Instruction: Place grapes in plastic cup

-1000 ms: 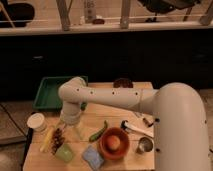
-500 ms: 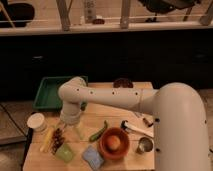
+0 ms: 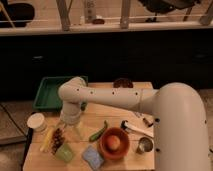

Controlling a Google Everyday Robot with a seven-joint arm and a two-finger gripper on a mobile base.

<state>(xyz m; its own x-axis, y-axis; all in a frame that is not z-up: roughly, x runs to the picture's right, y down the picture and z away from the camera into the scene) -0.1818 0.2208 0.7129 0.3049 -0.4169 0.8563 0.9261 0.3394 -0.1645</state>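
The grapes (image 3: 58,140) are a small dark purplish bunch lying on the wooden table (image 3: 102,112) near its front left. The light-green plastic cup (image 3: 64,153) stands just in front of them, at the table's front edge. My gripper (image 3: 70,131) hangs from the white arm (image 3: 107,97), pointing down, just above and to the right of the grapes. The grapes lie on the table, not in the cup.
A yellow corn cob (image 3: 47,139) lies left of the grapes. A white round container (image 3: 36,121) and a green tray (image 3: 49,93) are at the left. A green pepper (image 3: 98,131), orange bowl (image 3: 114,144), blue sponge (image 3: 93,156) and metal cup (image 3: 145,145) are to the right.
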